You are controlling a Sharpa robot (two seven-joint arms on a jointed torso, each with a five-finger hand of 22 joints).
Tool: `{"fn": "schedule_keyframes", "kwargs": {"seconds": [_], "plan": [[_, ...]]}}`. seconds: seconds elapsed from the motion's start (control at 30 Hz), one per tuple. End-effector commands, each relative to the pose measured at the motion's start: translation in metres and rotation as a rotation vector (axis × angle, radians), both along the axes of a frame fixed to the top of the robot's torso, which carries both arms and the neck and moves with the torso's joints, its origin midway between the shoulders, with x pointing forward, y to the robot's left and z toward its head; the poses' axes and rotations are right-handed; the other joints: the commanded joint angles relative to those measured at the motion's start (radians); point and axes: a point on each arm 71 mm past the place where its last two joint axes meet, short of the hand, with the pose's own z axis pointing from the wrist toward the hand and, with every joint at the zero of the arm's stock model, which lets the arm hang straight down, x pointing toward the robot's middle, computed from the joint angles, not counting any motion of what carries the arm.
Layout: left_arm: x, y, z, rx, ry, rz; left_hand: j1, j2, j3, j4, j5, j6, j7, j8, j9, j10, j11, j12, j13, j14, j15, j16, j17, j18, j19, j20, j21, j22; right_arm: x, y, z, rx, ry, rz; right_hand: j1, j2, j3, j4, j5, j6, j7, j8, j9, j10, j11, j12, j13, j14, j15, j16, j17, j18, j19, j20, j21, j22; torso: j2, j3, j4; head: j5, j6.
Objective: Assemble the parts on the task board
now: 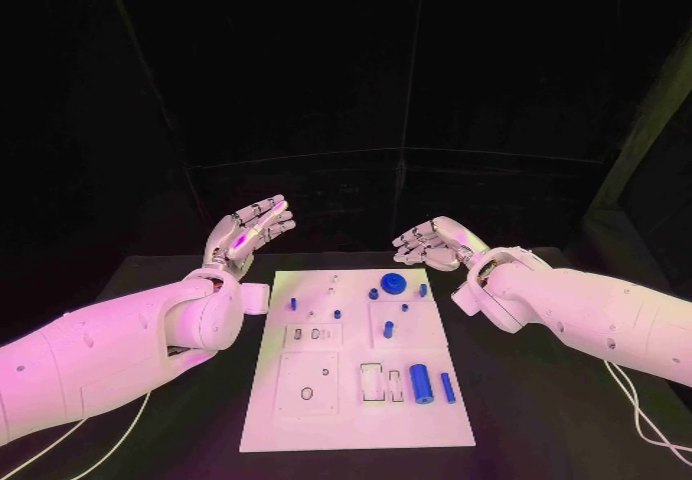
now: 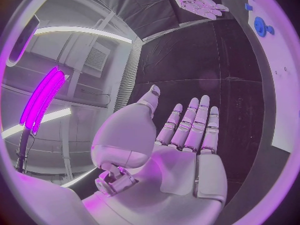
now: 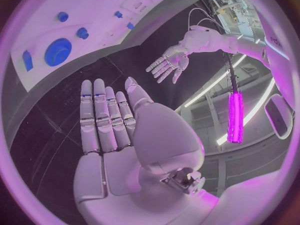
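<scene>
The white task board [image 1: 433, 410] lies in the middle of the black table. A round blue gear [image 1: 394, 281] stands near its far edge, with small blue pegs [image 1: 374, 294] around it. Two blue cylinders [image 1: 421, 383] lie near its right front. My left hand [image 1: 251, 229] hovers beyond the board's far left corner, palm facing inward, fingers apart, holding nothing. My right hand [image 1: 434, 243] hovers beyond the far right corner, also empty with fingers spread. The left wrist view shows the empty palm [image 2: 187, 150] and the gear [image 2: 260, 25]. The right wrist view shows the empty palm [image 3: 119, 135] and the gear [image 3: 57, 51].
Black table [image 1: 562, 400] surrounds the board on both sides. White cables [image 1: 642, 420] trail over the table at the right front and at the left front [image 1: 101, 440]. Dark curtain behind.
</scene>
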Motion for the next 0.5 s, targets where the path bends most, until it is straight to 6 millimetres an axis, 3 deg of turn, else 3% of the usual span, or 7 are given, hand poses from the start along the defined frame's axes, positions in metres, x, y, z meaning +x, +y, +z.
{"fn": "schedule_keyframes", "kwargs": {"seconds": [0.03,0.07,0.17,0.27,0.4,0.43,0.5], "plan": [[-0.005,-0.002,0.010,-0.035,-0.091,-0.032,0.011,-0.001,0.002,-0.006,0.002,0.009,0.127,0.007,0.001,0.006,0.000,0.005,0.000,0.008,-0.002,0.001,-0.002,0.009,0.010,0.000,0.006,0.001,0.001,0.006,0.003,-0.193,-0.069,0.033,0.022,-0.017,0.009,-0.054,0.024,0.074,-0.025,-0.012,-0.001,0.111,-0.033,-0.019,0.001,0.220,-0.067,0.072,0.051,0.011,0.164,-0.072,0.144,0.065,0.031,-0.0038,0.0090,-0.012,-0.001],[-0.006,-0.002,0.010,-0.039,-0.087,-0.038,0.012,-0.001,0.003,-0.007,0.002,0.010,0.127,0.007,0.001,0.006,0.000,0.005,0.000,0.008,-0.002,0.001,-0.002,0.009,0.013,0.000,0.007,0.002,0.001,0.007,0.003,-0.224,-0.071,0.041,0.020,-0.019,0.013,-0.063,0.030,0.082,-0.029,-0.015,-0.001,0.126,-0.042,-0.022,0.001,0.253,-0.076,0.090,0.065,0.010,0.184,-0.085,0.178,0.083,0.035,-0.0045,0.0103,-0.014,-0.002],[-0.009,-0.004,0.010,-0.048,-0.078,-0.056,0.012,0.001,0.004,-0.008,0.002,0.015,0.127,0.008,0.001,0.006,0.000,0.005,-0.001,0.009,-0.002,0.001,-0.003,0.010,0.016,0.000,0.009,0.002,0.002,0.012,0.007,-0.298,-0.087,0.059,0.012,-0.033,0.012,-0.079,0.034,0.080,-0.025,-0.026,-0.003,0.147,-0.049,-0.026,0.003,0.318,-0.088,0.133,0.097,0.010,0.216,-0.100,0.236,0.116,0.048,-0.0064,0.0160,-0.019,-0.001],[-0.013,-0.005,0.012,-0.058,-0.072,-0.073,0.013,0.002,0.006,-0.011,0.002,0.024,0.127,0.009,0.001,0.009,0.000,0.006,-0.001,0.010,-0.003,0.001,-0.004,0.010,0.021,-0.001,0.010,0.003,0.003,0.017,0.012,-0.375,-0.116,0.069,-0.010,-0.034,0.017,-0.095,0.038,0.089,-0.035,-0.032,-0.002,0.166,-0.058,-0.031,0.007,0.368,-0.103,0.213,0.159,0.010,0.247,-0.115,0.317,0.162,0.061,-0.0070,0.0243,-0.028,-0.001],[-0.020,-0.008,0.014,-0.071,-0.066,-0.096,0.013,0.003,0.007,-0.011,0.002,0.024,0.127,0.009,0.001,0.009,0.000,0.007,-0.001,0.011,-0.003,0.001,-0.004,0.010,0.025,-0.001,0.011,0.003,0.003,0.024,0.016,-0.493,-0.154,0.072,-0.045,-0.036,0.024,-0.115,0.046,0.097,-0.040,-0.039,-0.002,0.172,-0.065,-0.039,0.010,0.372,-0.108,0.362,0.261,0.009,0.252,-0.120,0.401,0.214,0.080,-0.0111,0.0347,-0.036,0.005],[-0.022,-0.009,0.016,-0.075,-0.065,-0.104,0.013,0.003,0.007,-0.012,0.002,0.024,0.127,0.009,0.001,0.010,0.000,0.007,-0.001,0.011,-0.003,0.001,-0.004,0.010,0.025,-0.001,0.012,0.003,0.003,0.028,0.019,-0.538,-0.166,0.071,-0.062,-0.040,0.029,-0.126,0.046,0.101,-0.046,-0.042,-0.003,0.170,-0.069,-0.043,0.012,0.365,-0.110,0.458,0.339,0.009,0.247,-0.120,0.444,0.242,0.086,-0.0116,0.0379,-0.039,0.007],[-0.024,-0.011,0.017,-0.079,-0.063,-0.111,0.013,0.003,0.007,-0.012,0.002,0.025,0.127,0.009,0.001,0.010,0.000,0.007,-0.001,0.011,-0.003,0.001,-0.004,0.010,0.026,-0.001,0.012,0.003,0.004,0.031,0.021,-0.574,-0.176,0.069,-0.075,-0.036,0.034,-0.128,0.046,0.104,-0.044,-0.043,-0.002,0.166,-0.067,-0.047,0.013,0.367,-0.107,0.541,0.430,0.009,0.238,-0.118,0.466,0.257,0.093,-0.0120,0.0408,-0.042,0.007]]}}
